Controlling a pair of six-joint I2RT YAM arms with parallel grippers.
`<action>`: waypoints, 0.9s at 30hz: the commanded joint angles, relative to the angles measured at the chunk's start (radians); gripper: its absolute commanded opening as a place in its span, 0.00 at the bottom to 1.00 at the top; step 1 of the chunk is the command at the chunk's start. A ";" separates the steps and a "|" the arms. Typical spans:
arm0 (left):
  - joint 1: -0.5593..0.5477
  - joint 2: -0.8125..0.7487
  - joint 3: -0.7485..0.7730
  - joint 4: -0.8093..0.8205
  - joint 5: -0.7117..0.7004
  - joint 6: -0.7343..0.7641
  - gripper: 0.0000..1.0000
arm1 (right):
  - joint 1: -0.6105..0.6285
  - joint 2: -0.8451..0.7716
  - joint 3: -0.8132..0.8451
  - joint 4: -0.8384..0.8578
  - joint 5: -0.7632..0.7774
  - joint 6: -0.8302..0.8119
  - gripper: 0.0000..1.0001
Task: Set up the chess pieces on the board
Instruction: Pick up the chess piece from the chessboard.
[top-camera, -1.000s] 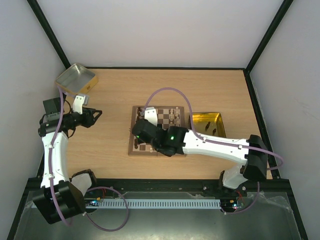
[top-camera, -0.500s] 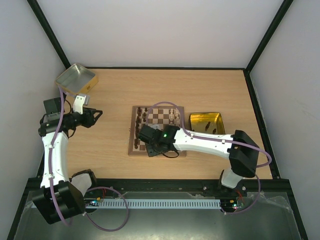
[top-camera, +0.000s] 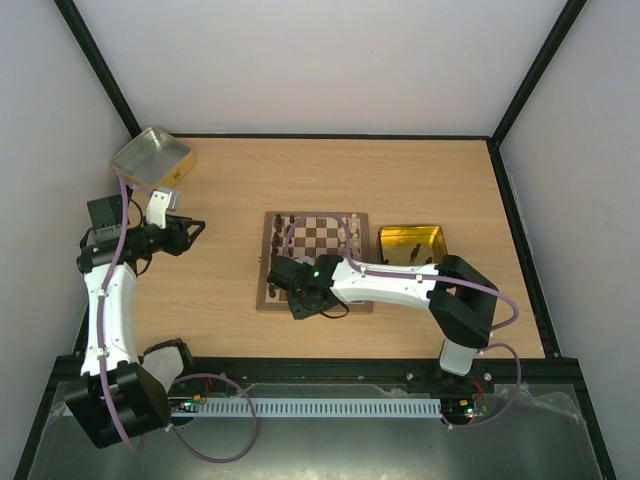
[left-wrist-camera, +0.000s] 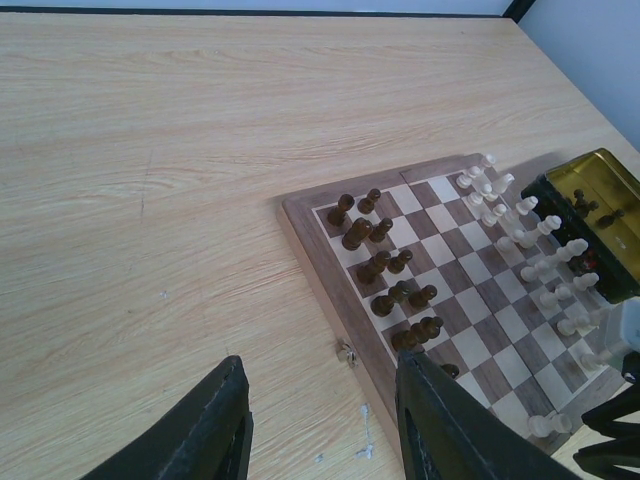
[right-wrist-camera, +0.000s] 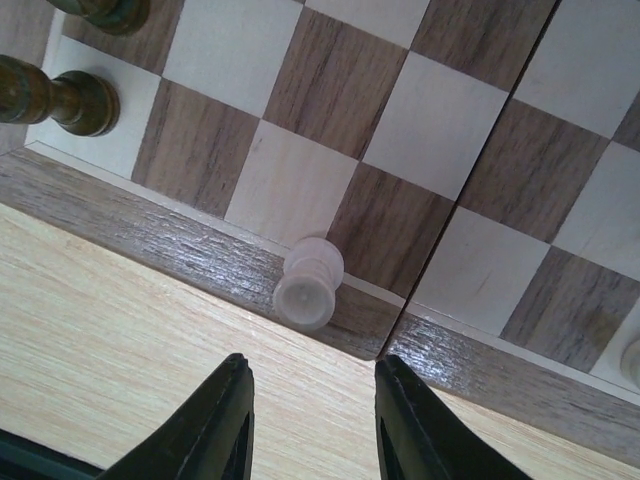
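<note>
The board (top-camera: 318, 235) lies mid-table, with dark chess pieces (left-wrist-camera: 385, 265) in its left rows and pale ones (left-wrist-camera: 545, 265) in its right rows. My right gripper (top-camera: 312, 305) hangs over the board's near edge. In the right wrist view it (right-wrist-camera: 312, 400) is open and empty, fingers over bare table just short of the rim. One pale piece (right-wrist-camera: 310, 283) stands at the board's edge, partly on the rim (right-wrist-camera: 150, 240), just ahead of the gap between the fingers. My left gripper (top-camera: 190, 232) is open and empty, left of the board, and also shows in the left wrist view (left-wrist-camera: 320, 410).
A gold metal tray (top-camera: 412, 245) with a few pieces sits against the board's right side. An open tin (top-camera: 152, 155) stands at the far left corner. A small metal clasp (left-wrist-camera: 346, 351) sticks out of the board's left rim. Black frame rails and white walls edge the table.
My right arm has folded back and its gripper has moved from over the board's left half down to the near edge. The left arm has not moved.
</note>
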 joint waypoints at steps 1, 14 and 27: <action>-0.003 -0.009 -0.002 -0.026 0.026 0.016 0.41 | -0.016 0.027 0.035 0.005 0.015 -0.022 0.32; -0.018 0.010 -0.001 -0.026 0.026 0.017 0.41 | -0.067 0.090 0.105 0.004 -0.012 -0.057 0.25; -0.022 0.014 -0.001 -0.027 0.031 0.021 0.41 | -0.070 0.085 0.060 0.015 -0.035 -0.049 0.19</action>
